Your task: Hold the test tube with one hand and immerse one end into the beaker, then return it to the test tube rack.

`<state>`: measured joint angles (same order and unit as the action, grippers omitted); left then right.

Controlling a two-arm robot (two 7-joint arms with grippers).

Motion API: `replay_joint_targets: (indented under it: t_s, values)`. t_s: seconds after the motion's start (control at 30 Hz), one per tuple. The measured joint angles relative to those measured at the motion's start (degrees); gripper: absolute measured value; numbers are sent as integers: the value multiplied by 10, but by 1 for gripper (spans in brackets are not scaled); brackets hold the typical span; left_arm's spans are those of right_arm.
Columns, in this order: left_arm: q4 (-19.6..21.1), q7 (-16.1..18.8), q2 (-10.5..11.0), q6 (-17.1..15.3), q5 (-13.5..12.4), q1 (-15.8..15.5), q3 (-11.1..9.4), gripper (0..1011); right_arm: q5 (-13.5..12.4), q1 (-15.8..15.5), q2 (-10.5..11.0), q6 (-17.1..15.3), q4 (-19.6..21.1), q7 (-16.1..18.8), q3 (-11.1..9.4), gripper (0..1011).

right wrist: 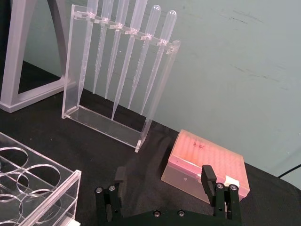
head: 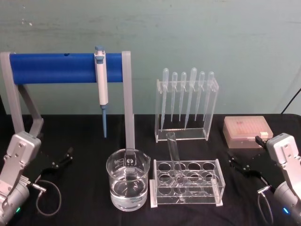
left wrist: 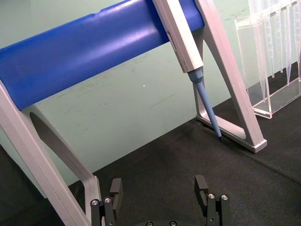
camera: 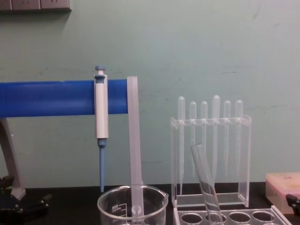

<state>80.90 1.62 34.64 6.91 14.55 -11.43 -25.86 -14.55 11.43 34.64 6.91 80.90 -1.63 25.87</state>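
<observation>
Status: test tube (head: 174,155) sits in the rack (head: 210,188), second hole from the rack's left end, tilted, open rim up and leaning toward the beaker side. Beaker (head: 113,174) stands just left of the rack on the desk (head: 84,141), part-filled w/ clear liquid.

No claw is on the tube. By my read you're at the start: grasp, lift, dip and return all left to do. Tube racked could equally mean finished; pics can't settle that.

Left claw (left wrist: 158,190): fingers spread, nothing between them. It's low over the desk at far left, near the blue stand's foot, w/ the beaker between it and the tube.

Right claw (right wrist: 163,181): fingers also spread and empty. It's at far right by the pink tip box (right wrist: 207,162), near the rack's right end.

Tube lies between the two claws, apart from both. Right claw looks nearer to me and has no beaker in the way.

Tube leans, so expect it to shift in the hole on contact.
</observation>
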Motion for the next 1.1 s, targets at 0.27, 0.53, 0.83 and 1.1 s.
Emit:
replay_joint_targets:
  t_s: [0.27,0.53,0.83,1.1]
  values:
    - [0,0,0,0,0,0,0,1000,0,0,0,0,0,0,0,1003]
    - [0,0,0,0,0,0,0,1000,0,0,0,0,0,0,0,1003]
    - [0,0,0,0,0,0,0,1000,0,0,0,0,0,0,0,1003]
    - [0,0,0,0,0,0,0,1000,0,0,0,0,0,0,0,1003]
